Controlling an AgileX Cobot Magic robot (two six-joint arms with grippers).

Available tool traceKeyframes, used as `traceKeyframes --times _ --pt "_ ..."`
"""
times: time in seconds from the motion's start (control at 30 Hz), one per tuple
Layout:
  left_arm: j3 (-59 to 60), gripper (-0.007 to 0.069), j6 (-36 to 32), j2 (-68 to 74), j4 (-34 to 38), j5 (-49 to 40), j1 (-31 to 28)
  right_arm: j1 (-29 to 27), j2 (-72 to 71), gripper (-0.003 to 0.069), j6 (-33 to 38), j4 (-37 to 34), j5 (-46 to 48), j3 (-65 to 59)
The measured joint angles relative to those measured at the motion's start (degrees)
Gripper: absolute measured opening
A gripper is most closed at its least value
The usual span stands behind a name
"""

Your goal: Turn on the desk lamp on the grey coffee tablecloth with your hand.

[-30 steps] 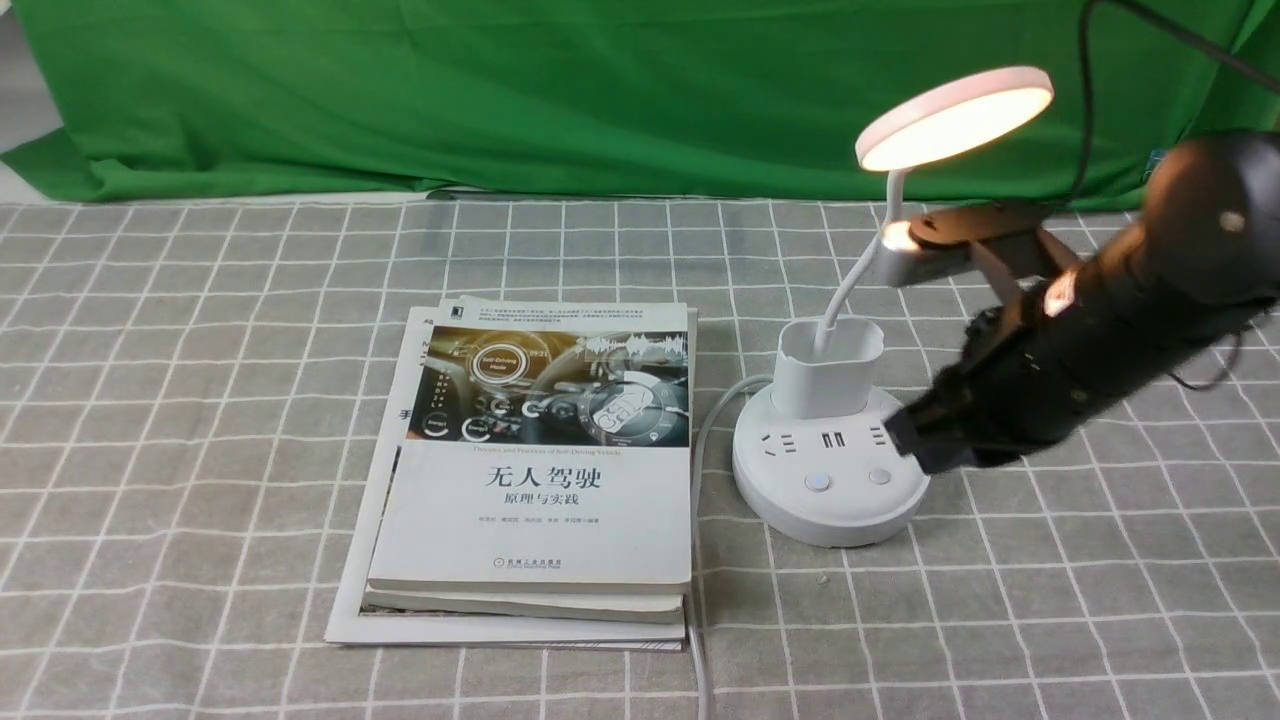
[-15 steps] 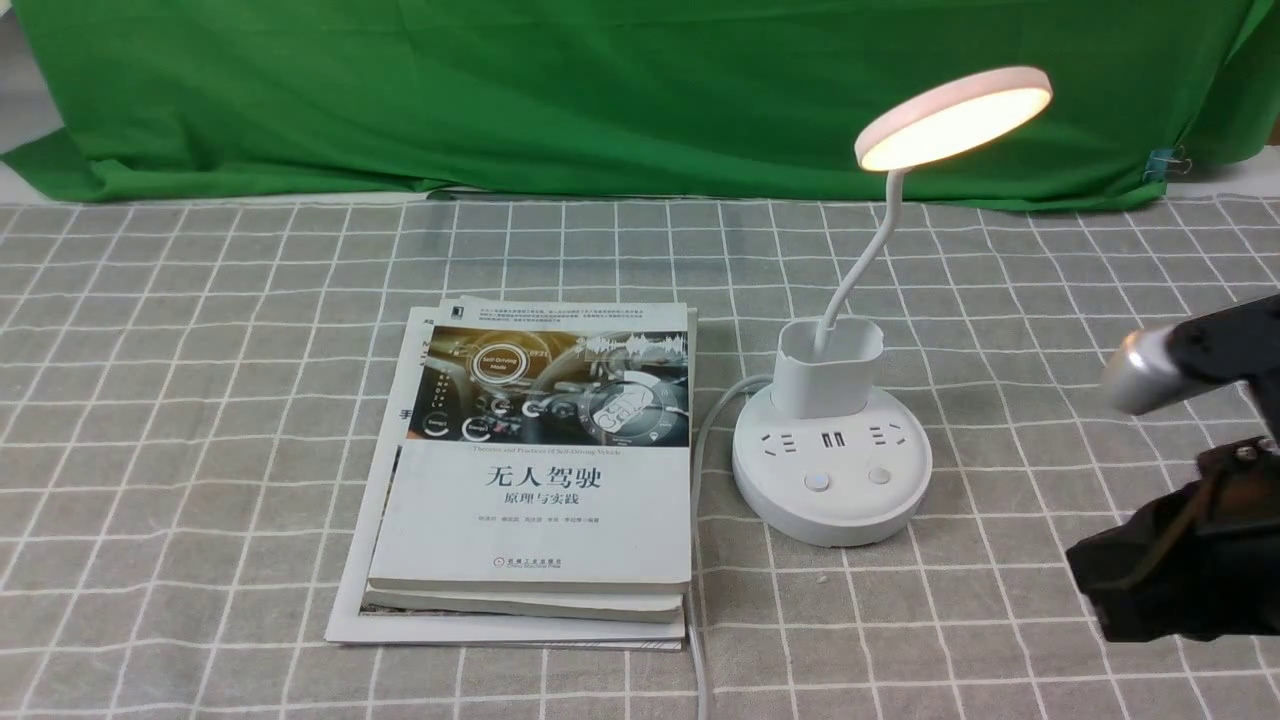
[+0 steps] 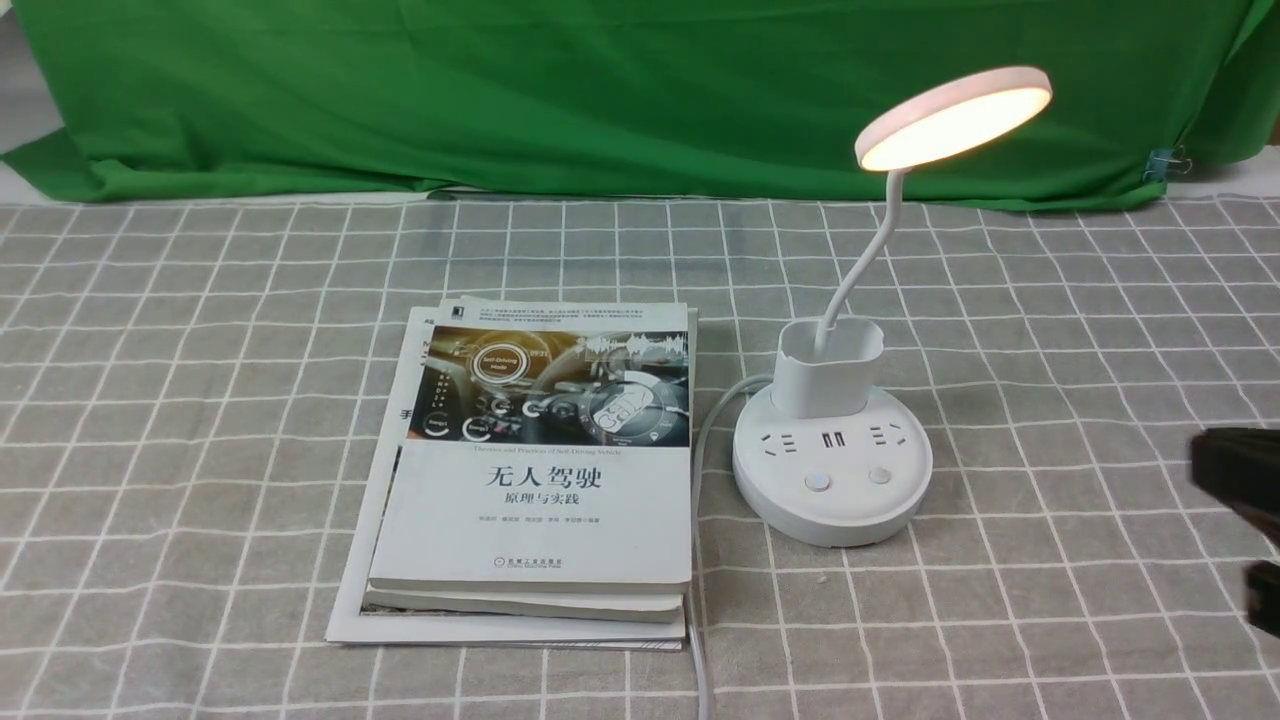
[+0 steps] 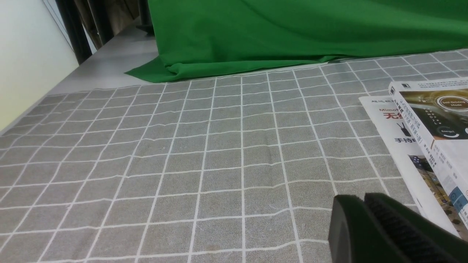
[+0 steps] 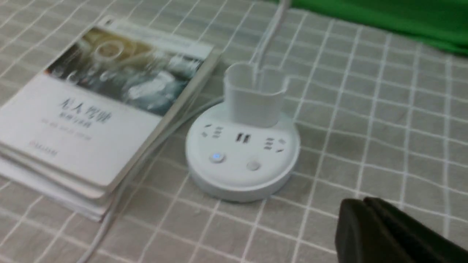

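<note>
Since its disc head [image 3: 955, 115] already glows, the desk lamp [image 3: 833, 470] looks switched on. It stands on the grey coffee tablecloth [image 3: 200, 400], with books [image 3: 540, 470] at its 9 o'clock. The right hand [image 5: 360, 206], fingers pressed together, hangs well apart at the lamp's 3 o'clock; the left hand [image 4: 360, 201] is likewise closed. In my judgement nothing remains but parking the arm clear — no further press.
</note>
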State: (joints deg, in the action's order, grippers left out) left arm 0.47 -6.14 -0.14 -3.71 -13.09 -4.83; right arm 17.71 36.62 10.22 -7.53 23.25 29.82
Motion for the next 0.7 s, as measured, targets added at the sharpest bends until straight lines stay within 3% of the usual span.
traceKeyframes --times 0.2,0.37,0.7 --pt "0.00 0.0019 0.00 0.00 0.00 0.00 0.00 -8.51 -19.04 0.0027 0.00 0.39 -10.37 -19.21" --pt "0.00 0.0019 0.00 0.00 0.00 0.00 0.00 -11.98 -31.77 0.0027 0.00 0.39 -11.36 -28.52" --pt "0.00 0.0019 0.00 0.00 0.00 0.01 0.00 -12.93 -36.55 0.0027 0.00 1.04 -9.73 -30.23"
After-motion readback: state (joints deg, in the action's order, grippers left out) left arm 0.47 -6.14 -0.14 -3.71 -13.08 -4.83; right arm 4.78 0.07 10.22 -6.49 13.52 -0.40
